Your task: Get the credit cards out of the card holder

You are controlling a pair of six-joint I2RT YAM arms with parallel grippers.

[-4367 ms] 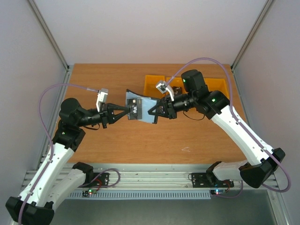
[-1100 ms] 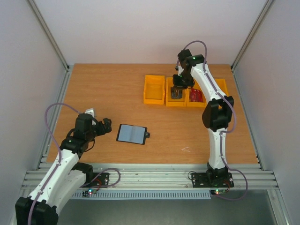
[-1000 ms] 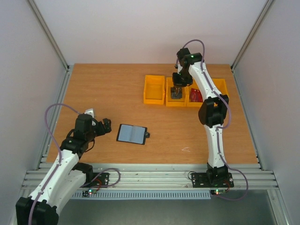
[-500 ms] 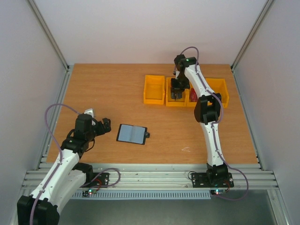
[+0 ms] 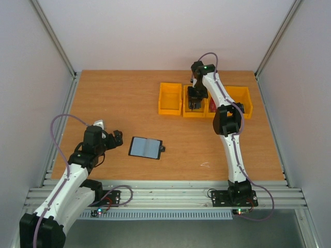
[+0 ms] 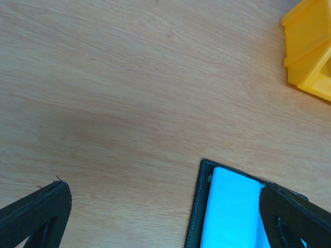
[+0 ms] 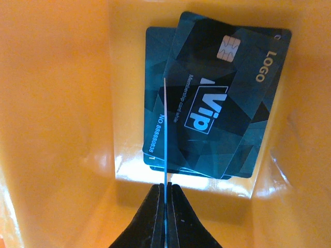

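The card holder (image 5: 146, 148) (image 6: 227, 212) lies open and flat on the table, its grey-blue inner faces up. My left gripper (image 5: 116, 138) (image 6: 165, 190) is open just left of it, with one finger over its right part in the left wrist view. My right gripper (image 5: 195, 103) (image 7: 165, 187) reaches down into the middle yellow bin (image 5: 185, 111) (image 7: 62, 103). It is shut on a thin blue credit card (image 7: 165, 139) seen edge-on. Dark credit cards (image 7: 217, 103) with "VIP" lettering lie stacked on the bin floor below. A red card (image 5: 211, 107) shows in the neighbouring bin.
Yellow bins stand in a row at the back right: one on the left (image 5: 169, 98) (image 6: 310, 51), the middle one, and others (image 5: 243, 101) on the right. The right arm stretches upright over them. Metal rails edge the table.
The right arm's elbow has swung left and the gripper has moved from the card holder down into the middle bin with the card. The left arm has come down and its gripper has opened, and the card holder now lies on the table.
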